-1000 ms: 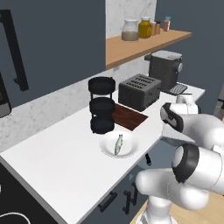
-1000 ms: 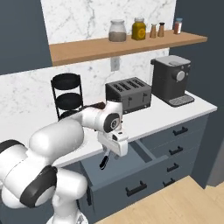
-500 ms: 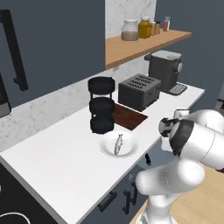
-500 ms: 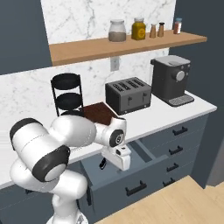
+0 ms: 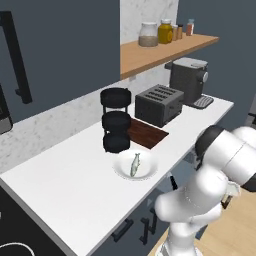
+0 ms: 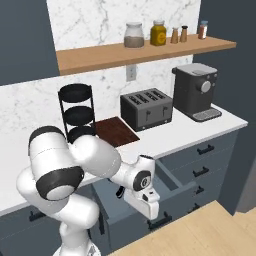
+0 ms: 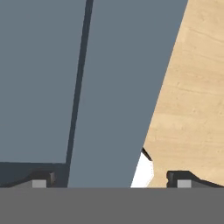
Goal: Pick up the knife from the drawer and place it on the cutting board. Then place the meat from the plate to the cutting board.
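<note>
Since half a second ago your white arm has swung lower, carrying the two-finger gripper (image 6: 148, 204) down off counter level to the front of the pulled-out slate blue-grey drawer (image 6: 172, 180); its dark fingertips (image 7: 41, 180) stand well apart, released, with nothing between them. The hand view looks along blue-grey cabinet fronts (image 7: 113, 87) to pale wooden floor (image 7: 192, 96); you cannot see the knife. The small silvery fish-shaped meat (image 5: 135, 164) lies on the round white plate (image 5: 121, 171), just beside the dark reddish-brown wooden cutting board (image 5: 146, 133); a black three-tier basket stand and a grey toaster (image 5: 159, 104) flank the board.

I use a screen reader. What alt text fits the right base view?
White robot arm reaches down to an open slate-blue drawer below a white counter, which holds a dark cutting board, toaster, coffee machine and black three-tier basket stand.
</note>
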